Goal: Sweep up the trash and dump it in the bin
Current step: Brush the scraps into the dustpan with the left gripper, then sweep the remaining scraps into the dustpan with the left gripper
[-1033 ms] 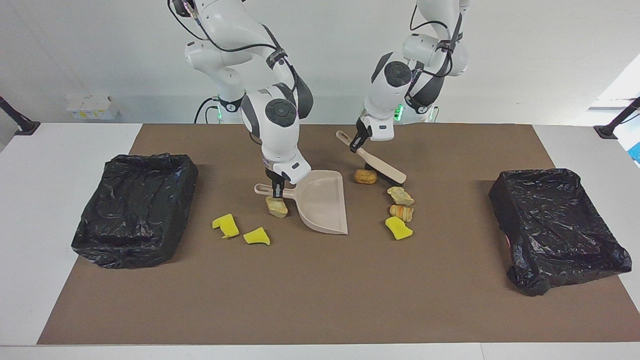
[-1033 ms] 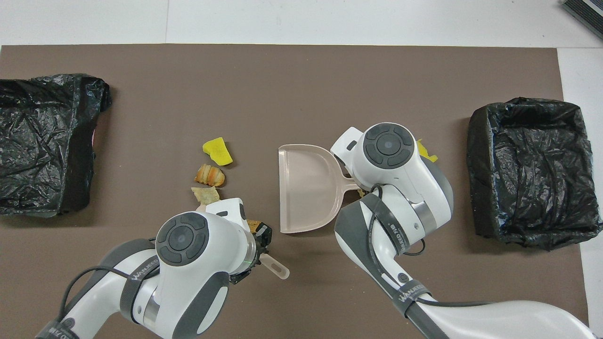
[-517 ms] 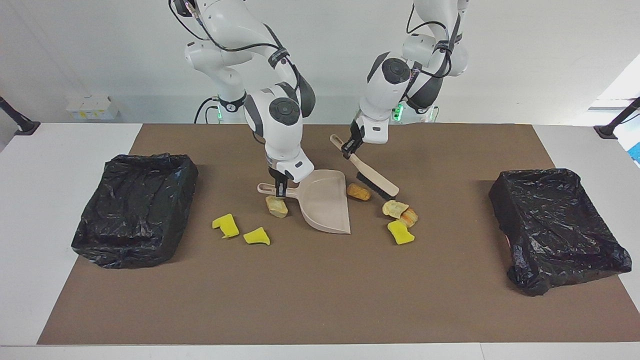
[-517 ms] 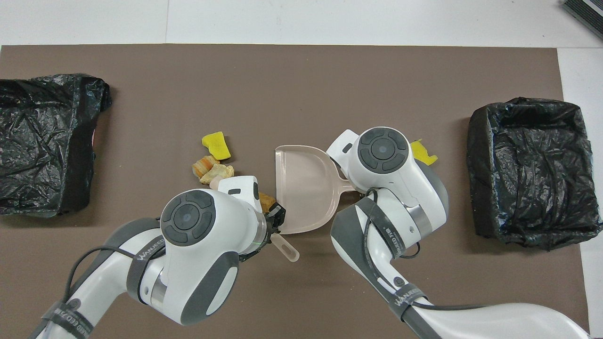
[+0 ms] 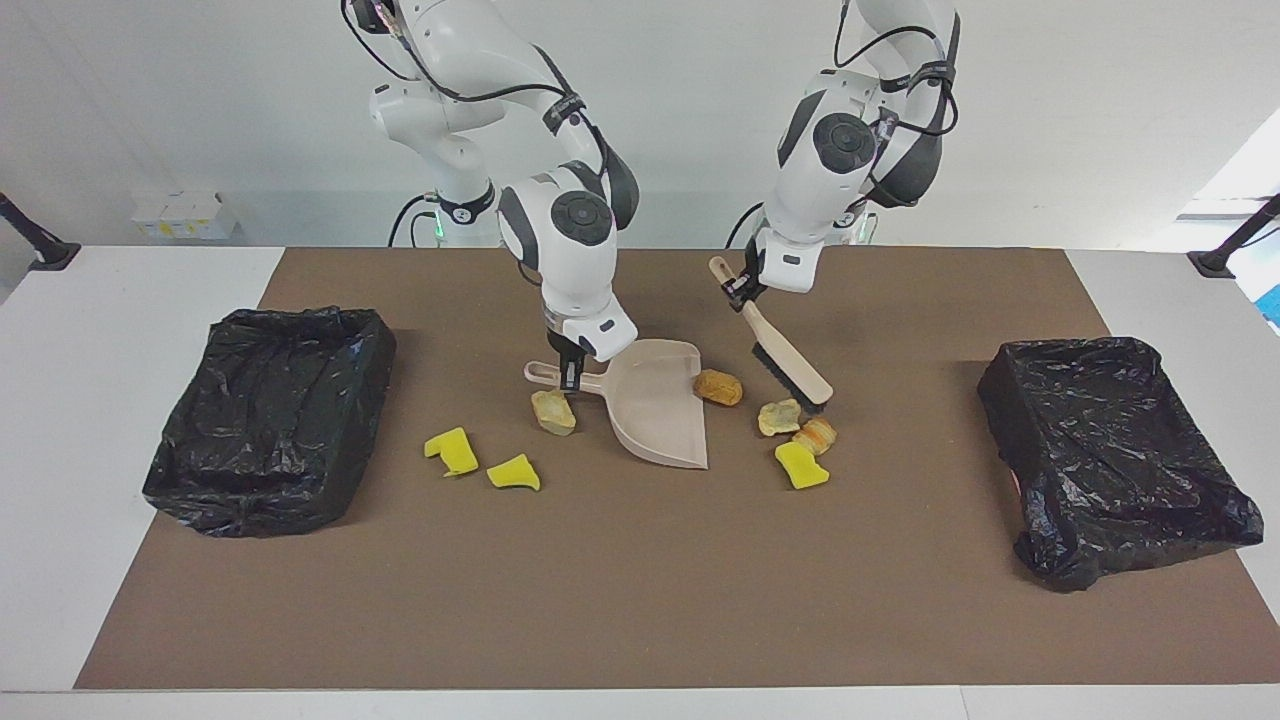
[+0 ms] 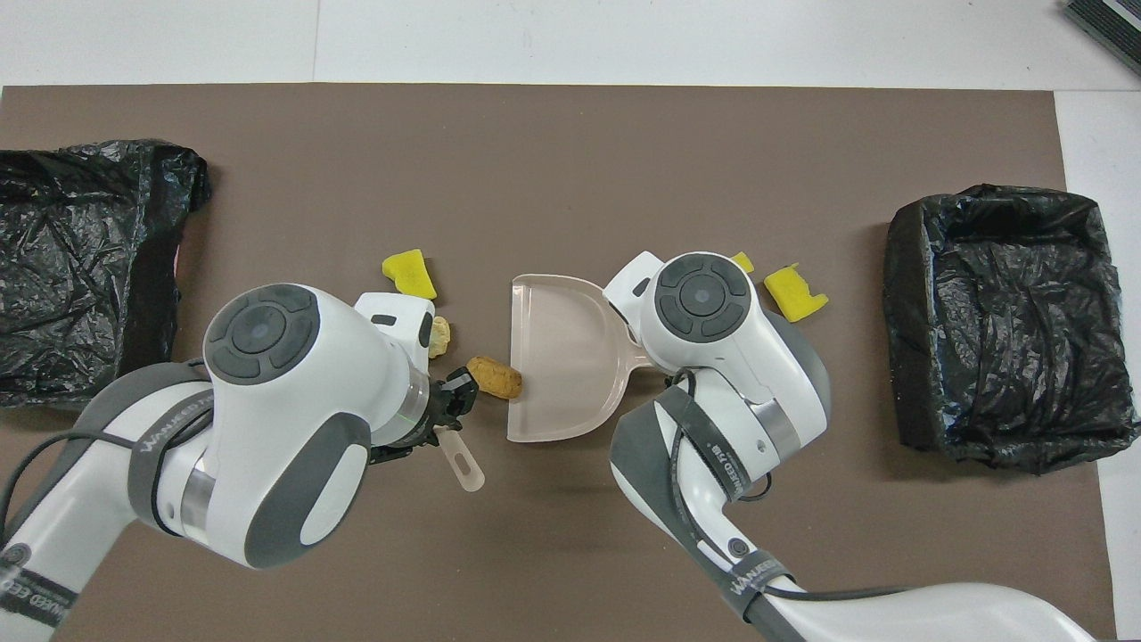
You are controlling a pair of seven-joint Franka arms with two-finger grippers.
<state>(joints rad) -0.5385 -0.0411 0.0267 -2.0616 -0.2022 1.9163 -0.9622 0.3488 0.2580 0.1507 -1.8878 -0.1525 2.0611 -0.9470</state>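
beige dustpan [image 5: 660, 405]: flat on the brown mat [image 5: 640, 600], mouth toward the left arm's end of the table, handle pinched in the closed jaws of the right gripper [image 5: 571, 377].
brush [image 5: 785, 350]: handle clamped in the closed jaws of the left gripper [image 5: 738, 291], bristles down beside the pale scrap [image 5: 779, 417].
brown chunk [image 5: 719, 387]: lies right at the pan's lip, not yet inside; one short stroke should take it in.
cluster: pale scrap, striped piece [image 5: 818, 434] and yellow sponge [image 5: 801, 465] bunched close together, between the brush and the pan's mouth.
stragglers: a tan lump [image 5: 553, 411] under the pan's handle and two yellow sponges [image 5: 452, 451] [image 5: 514, 472] toward the right arm's end of the table, on the handle side of the pan.
how to sweep well: keep the pan's lip pressed to the mat, draw the bristles low and straight at the mouth, go slowly so the light sponge doesn't hop aside.
bins: black-lined bins [image 5: 265, 415] [image 5: 1115, 455] at each end, well apart from the pan; tipping comes later.
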